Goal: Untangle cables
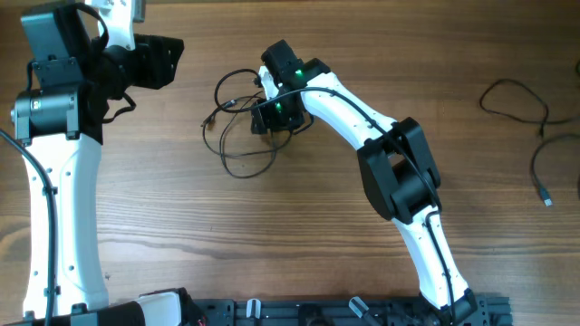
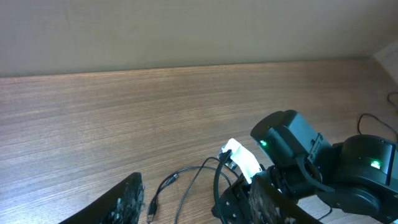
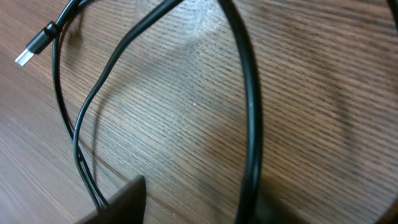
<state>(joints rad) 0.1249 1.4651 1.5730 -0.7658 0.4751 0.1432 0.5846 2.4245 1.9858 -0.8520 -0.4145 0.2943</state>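
A tangle of thin black cables [image 1: 237, 136] lies looped on the wooden table left of centre, with a small plug end [image 1: 208, 118] at its left. My right gripper [image 1: 270, 118] is down on the tangle's right side. In the right wrist view its jaws [image 3: 193, 208] are open just above the wood, with one cable [image 3: 249, 124] running by the right finger and thinner strands [image 3: 78, 143] by the left finger. My left gripper [image 1: 170, 62] hovers up and to the left of the tangle, open and empty. The cables also show in the left wrist view [image 2: 186, 183].
Two more black cables lie apart at the far right: a loop [image 1: 517, 98] and a curved cord with a plug end [image 1: 542, 167]. The right arm [image 1: 399, 172] crosses the table's middle. The left arm's column [image 1: 63, 199] stands along the left edge.
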